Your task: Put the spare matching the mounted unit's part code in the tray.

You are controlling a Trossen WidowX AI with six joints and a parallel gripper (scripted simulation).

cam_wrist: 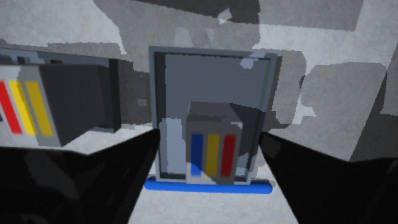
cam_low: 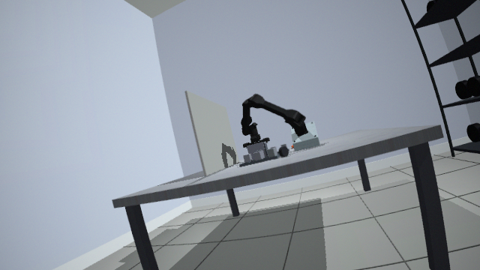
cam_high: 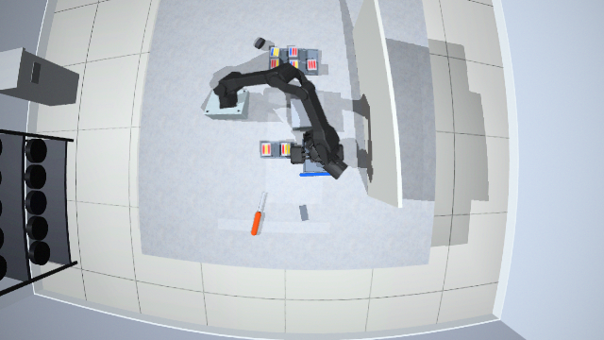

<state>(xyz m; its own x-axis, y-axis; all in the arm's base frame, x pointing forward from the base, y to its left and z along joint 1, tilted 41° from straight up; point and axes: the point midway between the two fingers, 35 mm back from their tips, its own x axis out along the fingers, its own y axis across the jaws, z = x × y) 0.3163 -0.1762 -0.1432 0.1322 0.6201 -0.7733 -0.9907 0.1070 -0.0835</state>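
Wrist view: hand [cam_high: 313,153] [cam_low: 256,142] [cam_wrist: 210,135] released, striped block [cam_wrist: 213,152] in tray [cam_wrist: 215,80]; top view: arm [cam_high: 318,113] covers block.

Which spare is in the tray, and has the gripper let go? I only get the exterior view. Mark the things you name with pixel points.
Observer: The spare [cam_wrist: 213,155] in the tray [cam_wrist: 215,80] reads blue, yellow, red in the wrist view.
Operator: And the fingers?
Observer: Gripper [cam_wrist: 210,135] is open, with a gap between the spare and the finger on each side.
Operator: Anything lying loose on the table's far side?
Observer: Yes, the top view shows an orange-handled screwdriver [cam_high: 256,223] and a small gray piece [cam_high: 304,212] to the right of it in the picture.
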